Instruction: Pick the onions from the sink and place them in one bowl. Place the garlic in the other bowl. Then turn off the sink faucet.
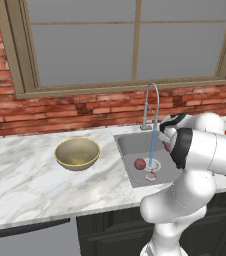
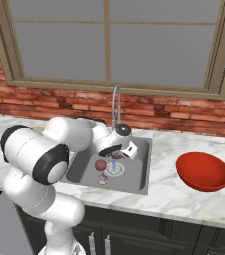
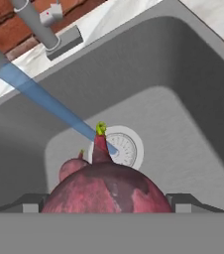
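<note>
The gripper (image 3: 106, 201) was closed on one onion, holding it above the sink (image 3: 183, 99) floor. Water ran from the faucet (image 1: 152, 100). The yellowish bowl (image 1: 77, 153) and red bowl (image 2: 203, 171) sat on the tabletop (image 1: 20, 175).

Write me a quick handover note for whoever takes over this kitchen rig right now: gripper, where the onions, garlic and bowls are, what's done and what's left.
Gripper: closed on an onion, holding it above the sink floor.
Second onion and the garlic lie on the sink floor near the drain.
Tan bowl on the counter left of the sink, red bowl to its right; nothing visible in either.
Faucet is running.
Done: nothing placed.
Left: both onions, the garlic, then the faucet off.
</note>
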You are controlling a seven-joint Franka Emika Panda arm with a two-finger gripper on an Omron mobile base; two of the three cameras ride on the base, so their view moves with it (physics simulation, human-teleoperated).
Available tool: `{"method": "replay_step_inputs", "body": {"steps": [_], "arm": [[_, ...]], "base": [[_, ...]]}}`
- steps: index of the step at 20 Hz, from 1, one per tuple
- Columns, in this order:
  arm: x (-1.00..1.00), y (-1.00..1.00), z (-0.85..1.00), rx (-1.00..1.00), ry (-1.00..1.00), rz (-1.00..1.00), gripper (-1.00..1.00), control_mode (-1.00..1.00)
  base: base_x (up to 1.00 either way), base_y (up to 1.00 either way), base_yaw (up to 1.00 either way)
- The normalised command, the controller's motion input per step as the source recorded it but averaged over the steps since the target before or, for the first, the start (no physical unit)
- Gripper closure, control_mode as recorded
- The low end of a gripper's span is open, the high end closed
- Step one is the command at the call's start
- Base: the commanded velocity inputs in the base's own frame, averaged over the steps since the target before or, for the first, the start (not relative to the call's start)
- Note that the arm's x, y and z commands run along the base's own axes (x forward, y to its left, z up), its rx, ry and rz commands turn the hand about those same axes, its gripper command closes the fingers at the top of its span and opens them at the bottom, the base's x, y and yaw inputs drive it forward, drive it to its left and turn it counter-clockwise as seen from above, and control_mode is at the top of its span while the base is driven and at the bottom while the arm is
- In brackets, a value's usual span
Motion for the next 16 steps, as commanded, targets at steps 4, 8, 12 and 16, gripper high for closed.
{"method": "replay_step_inputs", "body": {"steps": [4, 8, 12, 16], "arm": [[-0.09, 0.00, 0.44, 0.00, 0.00, 0.00, 1.00, -1.00], [-0.25, 0.00, 0.40, 0.00, 0.00, 0.02, 1.00, -1.00], [-0.42, 0.04, 0.25, 0.00, 0.00, 0.04, 1.00, -1.00], [-0.43, 0.21, 0.16, 0.00, 0.00, 0.05, 1.00, -1.00]], "base": [[0.00, 0.00, 0.00], [0.00, 0.00, 0.00], [0.00, 0.00, 0.00], [0.00, 0.00, 0.00]]}}
